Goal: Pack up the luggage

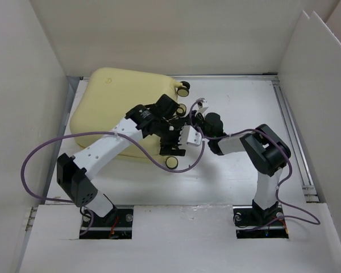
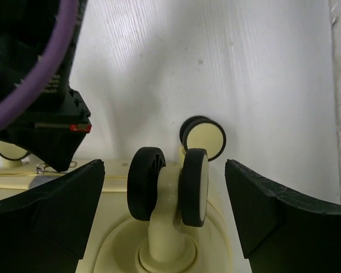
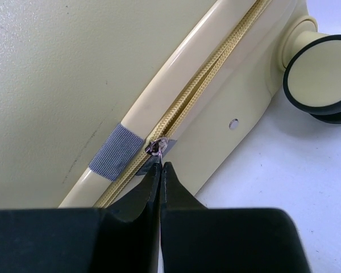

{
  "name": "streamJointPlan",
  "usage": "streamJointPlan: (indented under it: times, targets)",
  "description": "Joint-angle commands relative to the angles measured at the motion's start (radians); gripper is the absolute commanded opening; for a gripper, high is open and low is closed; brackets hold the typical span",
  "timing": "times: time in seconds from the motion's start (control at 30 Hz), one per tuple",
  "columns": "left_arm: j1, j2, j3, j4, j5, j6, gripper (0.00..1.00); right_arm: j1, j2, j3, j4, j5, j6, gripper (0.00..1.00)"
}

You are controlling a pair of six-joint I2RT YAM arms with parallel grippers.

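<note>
Top view: nearest are the two arm bases at the near edge, the left arm reaching up and right, the right arm bending left. Purple cable loops off both. The white table is boxed in by plain white panels at the back and both sides. The suitcase lies flat at the back left of the table, pale yellow, with rounded corners. Its wheeled edge faces the middle, where both arms meet.

Left wrist view: the left gripper is released, its dark fingers wide apart on either side of a black-and-cream twin wheel, clear of it.

Right wrist view: the right gripper is clenched, tips together right at the zipper pull; whether it pinches the pull I cannot tell. The yellow zipper follows the shell's seam, with a grey patch beside it.
</note>
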Motion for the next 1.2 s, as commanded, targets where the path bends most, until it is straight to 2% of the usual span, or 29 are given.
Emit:
streamJointPlan:
  times: [0.0, 0.13, 0.2, 0.27, 0.3, 0.33, 0.37, 0.47, 0.6, 0.73, 0.8, 1.0, 1.07, 1.17]
  targets:
    - [0.003, 0.048, -0.002, -0.039, -0.1, 0.005, 0.84, -0.011, -0.041, -0.028, 0.006, 0.055, -0.027, 0.0]
    - [0.003, 0.048, -0.039, -0.021, -0.163, 0.033, 0.84, -0.021, -0.05, -0.037, 0.006, 0.046, -0.027, 0.0]
    - [0.003, 0.066, -0.039, -0.079, -0.163, 0.054, 0.84, -0.03, -0.05, -0.046, -0.006, 0.046, -0.027, 0.0]
    - [0.003, 0.066, -0.039, -0.091, -0.172, 0.065, 0.73, -0.03, -0.061, -0.046, -0.017, 0.057, -0.027, 0.0]
    - [0.003, 0.075, -0.05, -0.091, -0.183, 0.056, 0.58, -0.03, -0.072, -0.046, -0.017, 0.072, -0.027, 0.0]
    - [0.003, 0.075, -0.05, -0.091, -0.183, 0.047, 0.38, -0.03, -0.081, -0.033, -0.067, 0.087, -0.027, 0.0]
    - [0.003, 0.075, -0.05, -0.091, -0.172, 0.047, 0.0, -0.039, -0.09, -0.023, -0.102, 0.107, -0.027, 0.0]
    - [0.003, 0.06, -0.029, -0.143, -0.102, 0.062, 0.0, -0.051, -0.119, 0.006, -0.225, 0.211, -0.046, 0.0]
    - [0.028, -0.024, -0.039, -0.22, 0.093, 0.16, 0.0, -0.076, -0.148, 0.095, -0.421, 0.299, -0.121, 0.0]
    - [0.028, -0.107, -0.107, -0.243, 0.153, 0.174, 0.0, -0.088, -0.148, 0.171, -0.553, 0.446, -0.199, 0.0]
    - [0.008, -0.147, -0.157, -0.243, 0.153, 0.185, 0.0, -0.102, -0.106, 0.214, -0.601, 0.469, -0.214, 0.0]
    - [0.008, -0.167, -0.194, -0.243, 0.213, 0.172, 0.0, -0.183, -0.059, 0.283, -0.645, 0.454, -0.224, 0.0]
    - [0.008, -0.178, -0.194, -0.243, 0.237, 0.163, 0.0, -0.215, -0.041, 0.293, -0.656, 0.426, -0.167, 0.0]
    - [0.008, -0.187, -0.216, -0.243, 0.25, 0.154, 0.0, -0.298, -0.027, 0.275, -0.603, 0.284, -0.019, 0.0]
